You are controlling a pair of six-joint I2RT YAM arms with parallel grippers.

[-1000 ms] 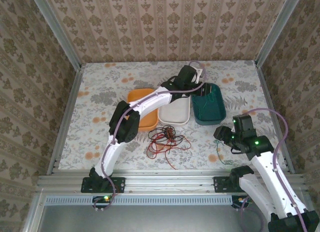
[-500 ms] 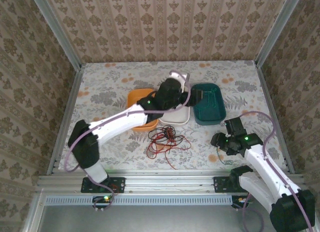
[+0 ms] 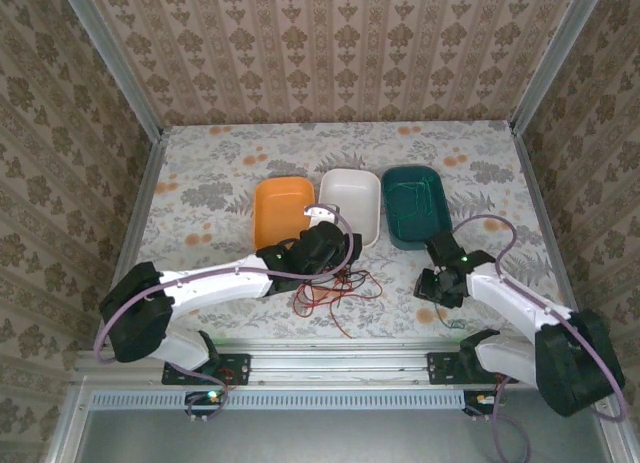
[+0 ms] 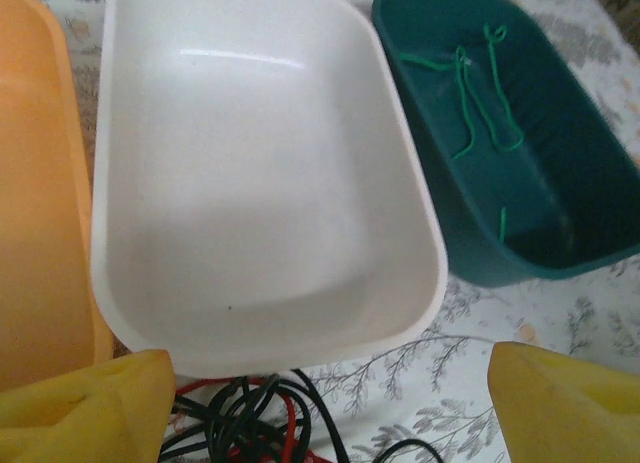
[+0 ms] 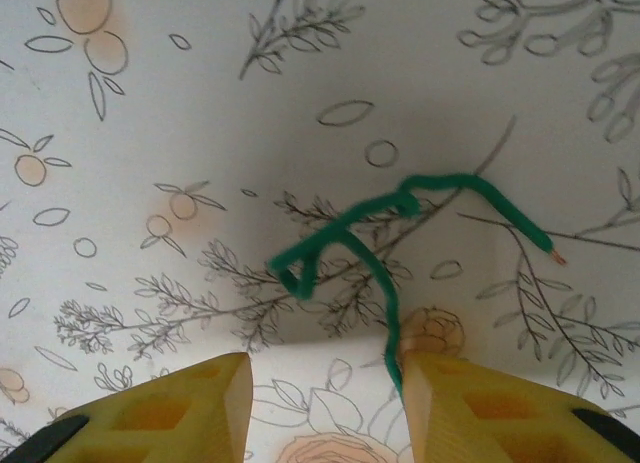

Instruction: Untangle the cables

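Hovering well above the red-and-black tangle (image 3: 335, 283), the left gripper (image 4: 330, 388) is standing w/ its yellow fingers (image 4: 90, 408) spread wide, nothing btwn them. The left wrist view is looking past the tangle's top loops at the near rim of the white bin (image 4: 430, 283), w/ the orange bin (image 4: 40, 183) on one side and the teal bin (image 4: 590, 213) on the other. The wide spread is prob b/c the knot is a loose heap of thin strands. A broad mouth is giving room to straddle one loop w/o snagging the rest.

A green cable (image 4: 495, 83) is already lying inside the teal bin, so the bins are prob serving as sorting spots, one colour each. Red and black are not yet separated and are sitting on the floral table (image 3: 200, 183) just in front of the white bin.

The right gripper (image 5: 325, 383) is hanging close over the table at another green piece (image 5: 450, 179), which is lying well apart from the tangle, off to its right. Its fingers are standing part-way apart w/ table showing in the gap. The green strand is running down against the inner edge of one finger (image 5: 470, 408), touching it but not pinched. The low, straight-down pose makes sense: the wire is far thinner than a finger and is lying flat, so the tips need to be nearly on the table to catch it. A small miss sideways is prob going to push the strand rather than trap it.
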